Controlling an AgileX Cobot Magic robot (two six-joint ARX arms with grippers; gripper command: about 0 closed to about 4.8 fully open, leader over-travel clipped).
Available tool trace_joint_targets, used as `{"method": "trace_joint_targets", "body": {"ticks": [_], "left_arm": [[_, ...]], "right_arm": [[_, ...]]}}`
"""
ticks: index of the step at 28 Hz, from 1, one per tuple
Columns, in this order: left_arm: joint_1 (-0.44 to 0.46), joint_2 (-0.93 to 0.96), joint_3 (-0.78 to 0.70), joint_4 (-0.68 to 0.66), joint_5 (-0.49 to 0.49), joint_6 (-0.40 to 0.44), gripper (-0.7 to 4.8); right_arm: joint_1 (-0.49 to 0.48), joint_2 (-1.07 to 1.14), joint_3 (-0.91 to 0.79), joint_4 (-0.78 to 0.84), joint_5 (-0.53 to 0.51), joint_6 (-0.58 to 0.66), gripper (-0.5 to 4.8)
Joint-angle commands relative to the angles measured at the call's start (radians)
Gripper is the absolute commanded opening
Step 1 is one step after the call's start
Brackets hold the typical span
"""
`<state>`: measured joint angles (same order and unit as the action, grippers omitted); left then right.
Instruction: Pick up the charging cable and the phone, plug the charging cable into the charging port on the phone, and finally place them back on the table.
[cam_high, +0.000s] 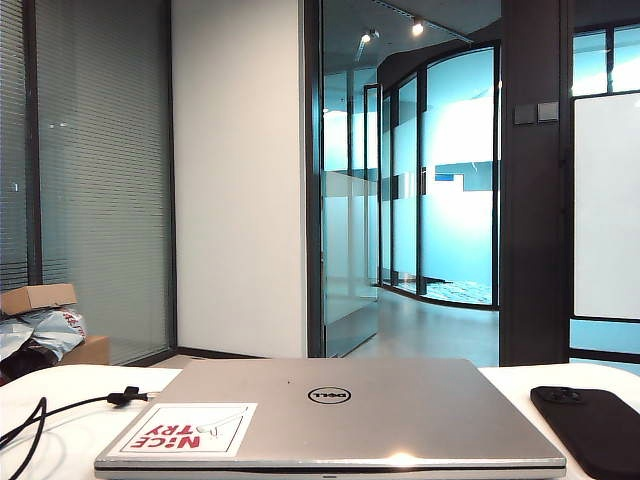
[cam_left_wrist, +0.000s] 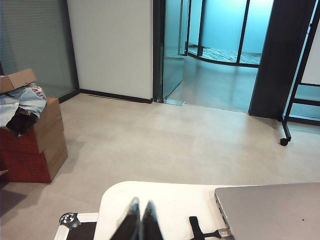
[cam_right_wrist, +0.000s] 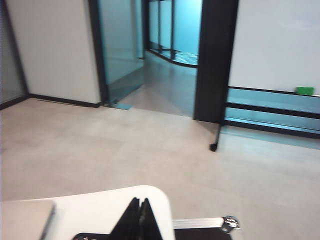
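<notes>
Laptop: closed silver Dell laptop (cam_high: 340, 415) is lying between thin black charging cable (cam_high: 40, 412) and flat matte-black phone (cam_high: 592, 428), on white table (cam_high: 60, 440).
Grippers: left gripper (cam_left_wrist: 139, 212) and right gripper (cam_right_wrist: 139, 207) are both held closed or nearly closed, well above table.

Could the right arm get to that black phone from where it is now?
Probably yes. The phone lies bare on the table beside the laptop, nothing on it, and the shut right gripper is well above the table. The left gripper is nearly shut.

The flat matte-black rectangular phone (cam_high: 592, 425) looks dull; the brushed silver metal laptop (cam_high: 400, 410) has a soft sheen on the smooth white tabletop (cam_high: 60, 440).
</notes>
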<state>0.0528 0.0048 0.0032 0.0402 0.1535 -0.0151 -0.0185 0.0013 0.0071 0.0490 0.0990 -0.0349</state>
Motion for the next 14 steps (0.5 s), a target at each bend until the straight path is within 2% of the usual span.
{"method": "trace_joint_targets", "body": {"ticks": [1, 14], "left_arm": [[0.002, 0.001, 0.0, 0.01, 0.0, 0.007, -0.05], [0.002, 0.001, 0.0, 0.01, 0.0, 0.007, -0.05]], "right_arm": [[-0.017, -0.002, -0.006, 0.016, -0.042, 0.009, -0.01], [-0.015, -0.002, -0.006, 0.015, 0.002, 0.009, -0.01]]}}
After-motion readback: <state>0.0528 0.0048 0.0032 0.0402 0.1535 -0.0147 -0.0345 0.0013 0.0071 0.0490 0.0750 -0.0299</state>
